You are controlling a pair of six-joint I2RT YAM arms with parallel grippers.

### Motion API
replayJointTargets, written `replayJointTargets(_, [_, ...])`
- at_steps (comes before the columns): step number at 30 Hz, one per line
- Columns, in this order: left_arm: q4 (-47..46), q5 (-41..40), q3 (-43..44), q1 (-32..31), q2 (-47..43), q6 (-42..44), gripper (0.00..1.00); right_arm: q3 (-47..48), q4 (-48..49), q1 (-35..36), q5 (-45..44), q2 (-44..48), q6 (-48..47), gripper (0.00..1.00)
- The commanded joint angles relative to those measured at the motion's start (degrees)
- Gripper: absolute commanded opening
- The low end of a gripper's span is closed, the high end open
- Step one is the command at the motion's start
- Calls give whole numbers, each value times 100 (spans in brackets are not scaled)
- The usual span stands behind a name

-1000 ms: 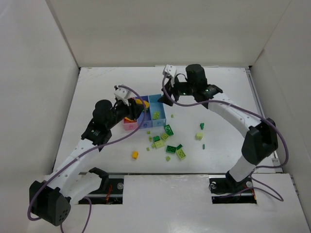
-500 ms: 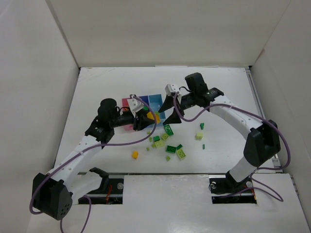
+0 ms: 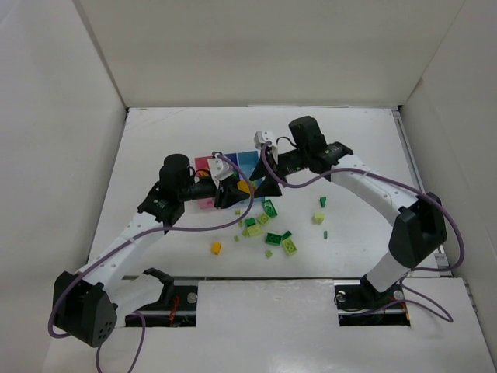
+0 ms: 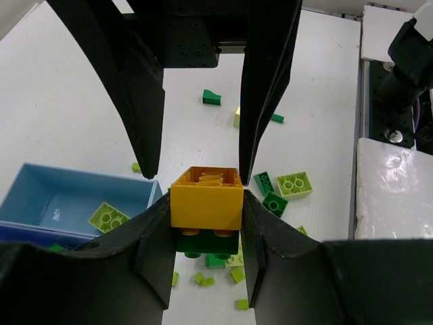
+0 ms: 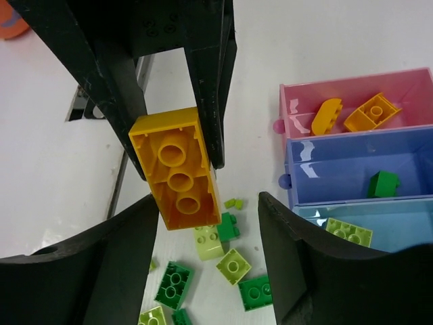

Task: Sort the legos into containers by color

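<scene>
My left gripper (image 4: 205, 203) is shut on an orange-yellow lego (image 4: 206, 198) with a dark green lego (image 4: 201, 242) stuck under it, held above the table. In the top view this gripper (image 3: 232, 192) and its orange-yellow lego (image 3: 244, 187) hang over the front part of the containers. My right gripper (image 5: 208, 203) faces it with its jaws open either side of the orange-yellow lego (image 5: 177, 169), not touching it. The pink bin (image 5: 352, 82) holds two orange pieces, the periwinkle bin (image 5: 338, 145) a dark green brick (image 5: 383, 183), the light blue bin (image 5: 399, 223) a lime brick (image 5: 348, 231).
Loose legos lie in front of the bins: dark green (image 3: 269, 207), lime (image 3: 290, 245), a small orange one (image 3: 216, 248), and a lime (image 3: 318, 218) and a green piece (image 3: 323, 201) further right. White walls enclose the table on three sides.
My left gripper carried the orange-yellow lego rightward and frontward over the bins. My right gripper swung toward the front of the table until its open jaws faced that lego.
</scene>
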State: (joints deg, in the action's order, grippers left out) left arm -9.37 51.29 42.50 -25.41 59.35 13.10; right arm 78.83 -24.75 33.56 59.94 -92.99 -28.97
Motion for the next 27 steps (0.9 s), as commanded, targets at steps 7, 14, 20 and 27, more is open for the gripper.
replayJointTargets(7, [-91,145,311,-26,-38,114,33,370,428,203,165,-96,392,58])
replayJointTargets(14, [-144,277,364,-26,-38,166,33,484,235,256,228,-211,278,38])
replayJointTargets(20, [-197,435,364,-26,-38,228,39,537,234,256,422,-211,173,2])
replayJointTargets(27, [-311,382,233,-26,-169,53,70,590,234,19,413,-106,471,0])
